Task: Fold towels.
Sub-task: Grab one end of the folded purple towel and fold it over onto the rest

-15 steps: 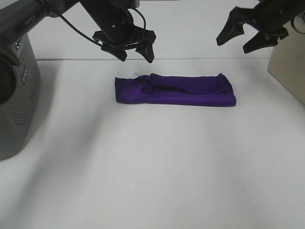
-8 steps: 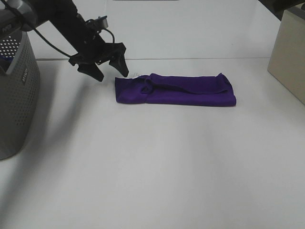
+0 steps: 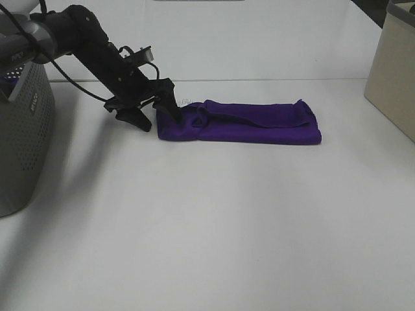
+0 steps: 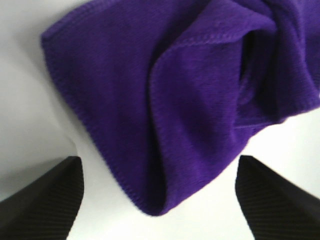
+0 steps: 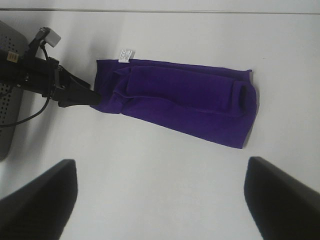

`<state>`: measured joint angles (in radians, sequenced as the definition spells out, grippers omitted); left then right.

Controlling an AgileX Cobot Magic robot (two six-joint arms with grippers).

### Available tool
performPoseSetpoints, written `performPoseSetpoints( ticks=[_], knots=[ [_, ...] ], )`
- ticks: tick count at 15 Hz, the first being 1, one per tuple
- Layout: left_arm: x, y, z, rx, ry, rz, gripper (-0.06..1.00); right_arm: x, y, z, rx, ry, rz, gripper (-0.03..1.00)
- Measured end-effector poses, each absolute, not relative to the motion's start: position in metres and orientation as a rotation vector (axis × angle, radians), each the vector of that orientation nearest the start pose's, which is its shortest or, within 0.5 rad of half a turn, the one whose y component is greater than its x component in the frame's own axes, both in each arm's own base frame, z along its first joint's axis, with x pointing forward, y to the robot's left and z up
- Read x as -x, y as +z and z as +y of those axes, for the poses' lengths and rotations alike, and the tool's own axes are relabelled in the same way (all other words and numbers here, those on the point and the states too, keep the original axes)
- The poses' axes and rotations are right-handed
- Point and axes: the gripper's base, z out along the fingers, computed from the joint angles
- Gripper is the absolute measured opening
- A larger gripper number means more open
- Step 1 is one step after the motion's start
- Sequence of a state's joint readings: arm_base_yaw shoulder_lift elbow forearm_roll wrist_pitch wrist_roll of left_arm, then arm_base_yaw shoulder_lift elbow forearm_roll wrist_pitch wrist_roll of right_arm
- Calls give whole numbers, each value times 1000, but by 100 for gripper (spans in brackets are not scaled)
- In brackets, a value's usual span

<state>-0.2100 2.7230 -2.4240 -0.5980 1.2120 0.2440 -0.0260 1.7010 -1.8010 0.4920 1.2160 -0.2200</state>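
Observation:
A deep purple towel (image 3: 240, 123) lies folded in a long strip on the white table, with a small white tag (image 5: 126, 54) at its far left corner. My left gripper (image 3: 155, 115) is open and low at the towel's left end, one finger on each side of that end. In the left wrist view the towel's end (image 4: 165, 100) lies between the two fingers (image 4: 40, 200). My right gripper (image 5: 160, 200) is open and empty, high above the table, out of the exterior view. The towel (image 5: 185, 100) shows whole below it.
A grey perforated basket (image 3: 19, 129) stands at the left edge of the table. A beige box (image 3: 395, 78) stands at the right. The left arm (image 5: 50, 82) stretches from the basket side to the towel.
My left gripper has come down to the towel's left end, still open. The right arm left the exterior view after the first frame. The towel has not moved.

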Motion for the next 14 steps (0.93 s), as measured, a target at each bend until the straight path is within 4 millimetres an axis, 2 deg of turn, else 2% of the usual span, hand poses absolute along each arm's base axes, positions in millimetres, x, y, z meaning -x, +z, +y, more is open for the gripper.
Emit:
performPoseSetpoints(
  ticks=[5,8,9,11,14],
  knots=[
    [-521,78,-176,-271,-1166,2727,76,-351,413,31,198,542,2451,83],
    [-520,73,-190,-257,-1205,2694,73,-347,419,31,201,538,2437,83],
    [-518,73,-203,-270,-1190,2677,71,-345,421,31,203,536,2431,83],
    [-518,69,-208,-266,-1166,2674,60,-345,421,31,203,535,2431,83],
    [-520,62,-206,-258,-1100,2687,21,-345,420,31,203,534,2432,83]
  ],
)
